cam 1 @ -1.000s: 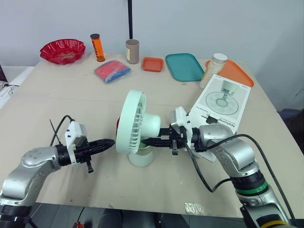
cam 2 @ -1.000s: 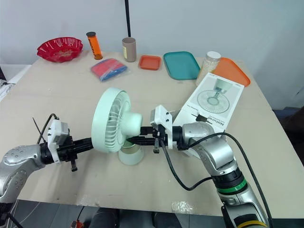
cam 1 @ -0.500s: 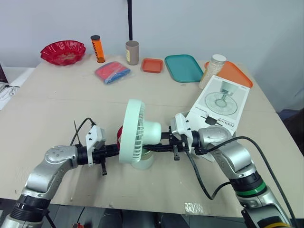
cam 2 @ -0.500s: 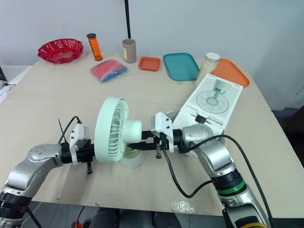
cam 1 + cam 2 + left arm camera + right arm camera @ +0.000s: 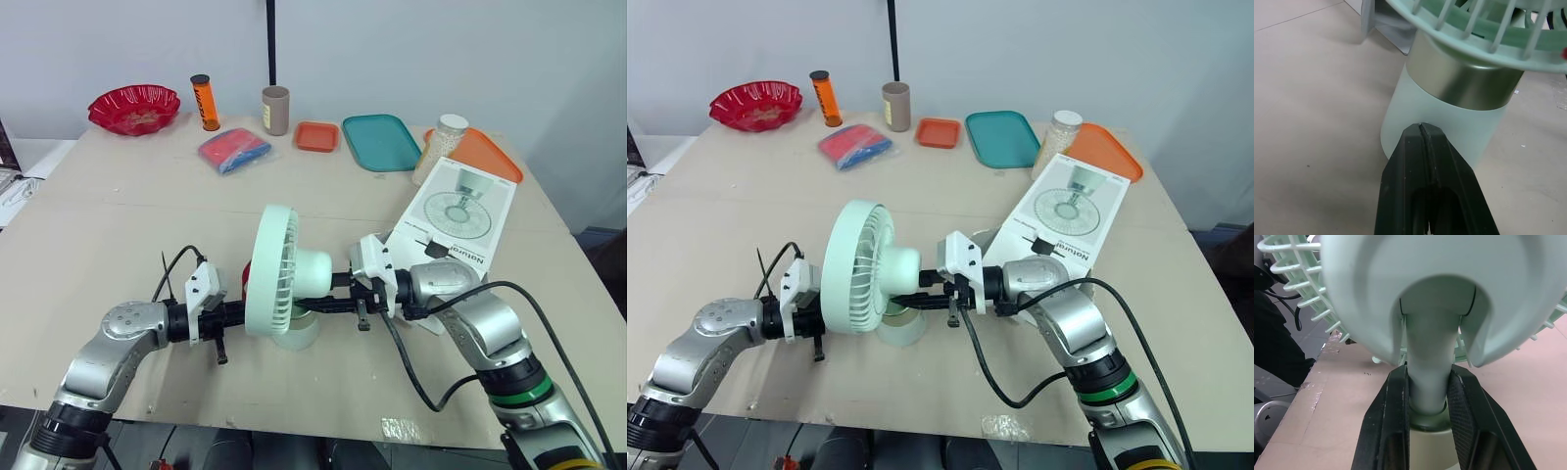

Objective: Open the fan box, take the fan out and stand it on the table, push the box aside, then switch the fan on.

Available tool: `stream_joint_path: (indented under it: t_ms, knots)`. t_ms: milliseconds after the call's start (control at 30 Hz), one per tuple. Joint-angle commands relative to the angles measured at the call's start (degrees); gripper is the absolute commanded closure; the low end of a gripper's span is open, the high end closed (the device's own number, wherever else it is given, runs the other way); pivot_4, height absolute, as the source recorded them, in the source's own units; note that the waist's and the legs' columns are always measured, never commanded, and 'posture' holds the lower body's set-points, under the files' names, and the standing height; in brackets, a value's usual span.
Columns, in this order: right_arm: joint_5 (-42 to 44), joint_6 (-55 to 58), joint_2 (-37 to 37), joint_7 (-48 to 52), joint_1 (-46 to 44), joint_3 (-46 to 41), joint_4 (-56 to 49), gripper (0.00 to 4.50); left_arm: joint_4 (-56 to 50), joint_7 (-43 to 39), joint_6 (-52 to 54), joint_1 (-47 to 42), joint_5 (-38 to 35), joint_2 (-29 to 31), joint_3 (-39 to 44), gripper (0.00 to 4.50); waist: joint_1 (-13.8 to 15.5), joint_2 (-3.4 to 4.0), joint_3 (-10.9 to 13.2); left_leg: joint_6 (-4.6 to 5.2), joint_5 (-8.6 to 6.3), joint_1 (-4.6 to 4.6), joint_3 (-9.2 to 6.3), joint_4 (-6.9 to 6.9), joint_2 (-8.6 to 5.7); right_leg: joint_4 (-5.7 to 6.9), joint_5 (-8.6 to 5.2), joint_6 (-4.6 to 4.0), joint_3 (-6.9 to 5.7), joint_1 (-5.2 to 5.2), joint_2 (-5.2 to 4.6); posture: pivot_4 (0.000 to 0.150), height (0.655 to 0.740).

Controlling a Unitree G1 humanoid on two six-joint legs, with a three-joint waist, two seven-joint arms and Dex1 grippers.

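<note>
The pale green fan [image 5: 284, 274] stands upright on the table on its round base [image 5: 1449, 127]. My right gripper [image 5: 1428, 377] is shut on the fan's neck [image 5: 1426, 352] from behind, one black finger on each side. My left gripper [image 5: 1421, 128] is shut with nothing in it. Its tip is at the front of the base, under the grille; I cannot tell whether it touches. In the left eye view, the left gripper [image 5: 235, 313] reaches under the fan head from the left. The flat white fan box [image 5: 458, 211] lies to the right of the fan.
Along the back of the table stand a red bowl [image 5: 133, 106], an orange bottle [image 5: 204, 101], a tan cup [image 5: 274, 110], a blue and red packet [image 5: 233, 149], a small orange tray [image 5: 316, 135], a teal tray [image 5: 380, 140], a jar [image 5: 439, 147] and an orange tray [image 5: 485, 152].
My left gripper has moved right, from just left of the fan head to under its head at the base. The fan head has turned more edge-on. The right gripper has kept its hold.
</note>
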Motion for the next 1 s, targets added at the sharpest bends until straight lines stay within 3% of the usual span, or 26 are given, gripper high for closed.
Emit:
stream_joint_path:
  t_ms: [33, 1000]
  knots:
    - [-1.17, 0.63, -0.65, -0.5, 0.64, 0.87, -0.96, 3.57, -1.37, -2.05, -0.81, -0.29, 0.15, 0.31, -1.39, 4.43, 0.0, 0.0, 0.0, 0.0, 0.0, 0.0, 0.0, 0.0, 0.0, 0.0, 0.0, 0.0, 0.0, 0.0, 0.0, 0.15, 0.7389]
    - [-1.24, 0.59, 0.07, -1.29, 0.96, 1.26, -0.58, 3.57, 0.96, -2.61, -2.87, -1.4, 1.1, -1.32, -0.99, 4.43, 0.0, 0.01, 0.0, 0.0, 0.0, 0.02, -0.03, 0.0, 0.0, -0.01, -0.01, 0.01, -0.02, 0.04, 0.0, 0.15, 0.7389]
